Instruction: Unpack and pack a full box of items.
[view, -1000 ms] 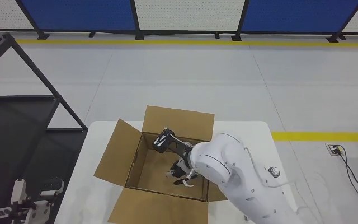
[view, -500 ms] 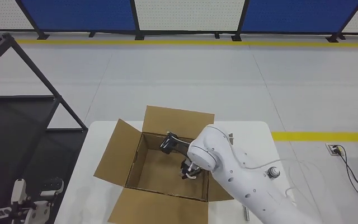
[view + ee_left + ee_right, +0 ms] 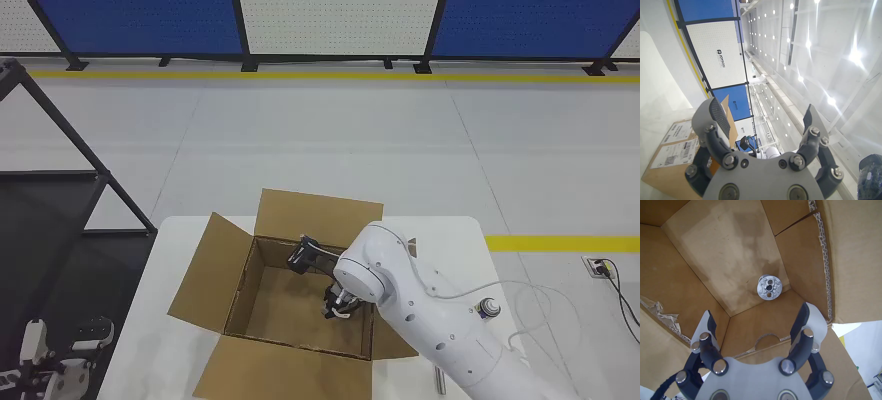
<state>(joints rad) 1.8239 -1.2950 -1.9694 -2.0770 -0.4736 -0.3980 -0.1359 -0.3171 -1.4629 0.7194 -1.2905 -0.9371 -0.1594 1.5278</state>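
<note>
Judging from setup, needed to grab hub (image 3: 769,289) on box (image 3: 696,247) floor near a corner. Had right tool (image 3: 757,311) above it, spread wide, empty; needed centring, then straight descent. Left tool (image 3: 762,106) likewise spread, empty.

Cardboard box (image 3: 232,290) is sitting on the table (image 3: 150,340), toward its far edge, with its flaps folding outward. The right gripper (image 3: 757,310) is hanging inside the box near its right wall. A round metal part (image 3: 769,289) is lying on the box floor close to a corner, beyond the right gripper's fingertips and apart from them. The left gripper (image 3: 762,105) is sitting outside the box, well apart, pointing mostly upward. A metal frame (image 3: 60,200) is standing on the floor left of the table, and partition panels (image 3: 340,25) are running along behind.
</note>
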